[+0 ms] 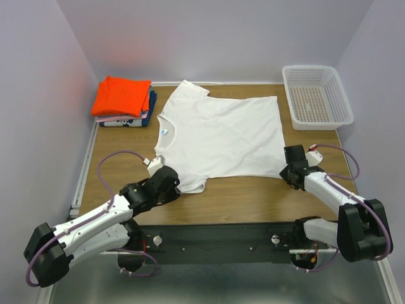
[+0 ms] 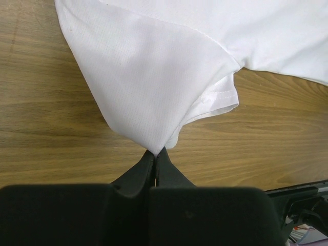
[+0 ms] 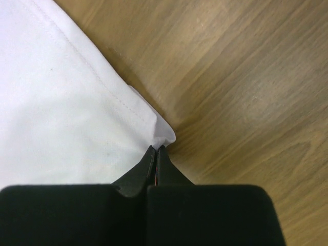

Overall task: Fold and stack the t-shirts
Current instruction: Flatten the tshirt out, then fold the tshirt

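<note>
Black fingertips of the left gripper (image 2: 155, 155) are pinching the tip of the near sleeve of the white t-shirt (image 2: 154, 77), jaws pressed together on the cloth. At the near hem corner, the right gripper (image 3: 158, 149) is clamping the fabric in the same way. Between them the shirt is lying spread flat on the table (image 1: 253, 196), neck pointing left. At the far left corner the orange t-shirt (image 1: 121, 95) is sitting folded on the dark blue t-shirt (image 1: 151, 103). At the far right the mesh basket (image 1: 323, 126) is resting apart.
</note>
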### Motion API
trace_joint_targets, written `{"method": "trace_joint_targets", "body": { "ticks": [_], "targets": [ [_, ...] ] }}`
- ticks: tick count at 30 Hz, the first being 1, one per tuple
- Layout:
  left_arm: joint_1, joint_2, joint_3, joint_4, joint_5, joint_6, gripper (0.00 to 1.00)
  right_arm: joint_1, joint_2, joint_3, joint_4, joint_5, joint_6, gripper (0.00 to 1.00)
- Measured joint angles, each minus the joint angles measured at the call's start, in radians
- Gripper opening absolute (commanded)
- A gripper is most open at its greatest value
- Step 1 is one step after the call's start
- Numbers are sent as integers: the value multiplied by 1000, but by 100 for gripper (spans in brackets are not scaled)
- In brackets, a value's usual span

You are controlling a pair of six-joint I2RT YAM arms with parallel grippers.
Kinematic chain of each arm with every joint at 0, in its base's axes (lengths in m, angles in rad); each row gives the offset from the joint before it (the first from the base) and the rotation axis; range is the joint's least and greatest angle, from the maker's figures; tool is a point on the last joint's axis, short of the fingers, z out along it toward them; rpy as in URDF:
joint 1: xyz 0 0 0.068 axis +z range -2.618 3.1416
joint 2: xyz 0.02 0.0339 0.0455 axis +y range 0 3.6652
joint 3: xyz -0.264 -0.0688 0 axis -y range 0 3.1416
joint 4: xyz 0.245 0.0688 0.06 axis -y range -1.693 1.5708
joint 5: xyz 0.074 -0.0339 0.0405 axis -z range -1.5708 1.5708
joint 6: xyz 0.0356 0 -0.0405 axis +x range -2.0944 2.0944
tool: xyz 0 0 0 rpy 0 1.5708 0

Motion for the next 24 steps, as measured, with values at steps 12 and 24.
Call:
{"method": "trace_joint_targets", "body": {
  "ticks": [12, 24],
  "targets": [
    [0, -74, -32, 0, -4, -18, 0, 0, -218, -69, -70, -95, -11, 1],
    [58, 77, 134, 53, -98, 67, 0, 0, -134, 101, -93, -132, -69, 1]
  ]
}}
